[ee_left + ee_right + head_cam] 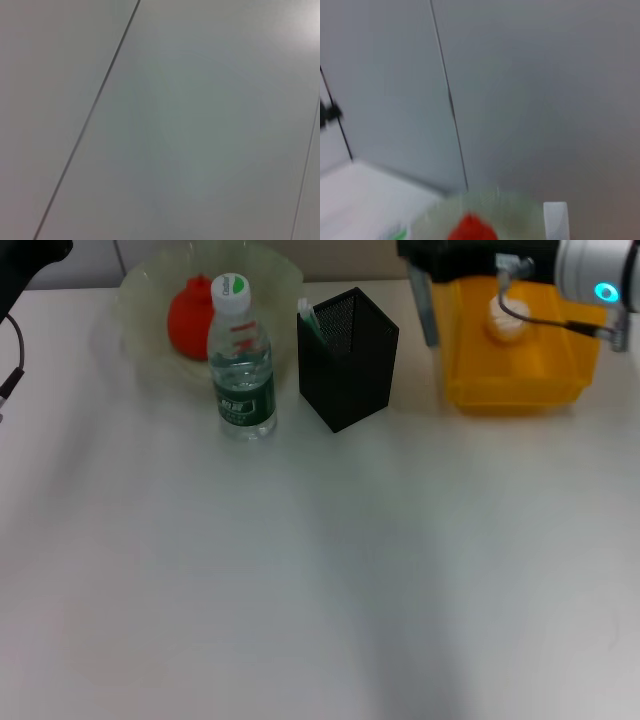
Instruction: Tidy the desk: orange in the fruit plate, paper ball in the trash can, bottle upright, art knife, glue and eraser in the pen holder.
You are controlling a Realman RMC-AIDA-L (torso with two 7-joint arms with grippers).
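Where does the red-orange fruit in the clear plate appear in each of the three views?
Head view: the red-orange fruit lies in the clear plate, far left, behind the clear water bottle.
Left wrist view: not in it.
Right wrist view: at the bottom edge, blurred.
Shared landmark: the bottle's white cap.

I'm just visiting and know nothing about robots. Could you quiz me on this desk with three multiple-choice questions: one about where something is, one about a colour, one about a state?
1. Where is the crumpled white paper ball?
A. in the yellow plastic trash bin
B. in the black mesh pen holder
C. on the white desk

2. What colour is the round fruit in the clear plate?
A. green
B. orange-red
C. blue

3. How is the clear plastic water bottle?
A. lying down
B. upright
C. upside down

Answers:
1 A, it lies inside the bin.
2 B, it shows orange-red.
3 B, its white cap is on top.
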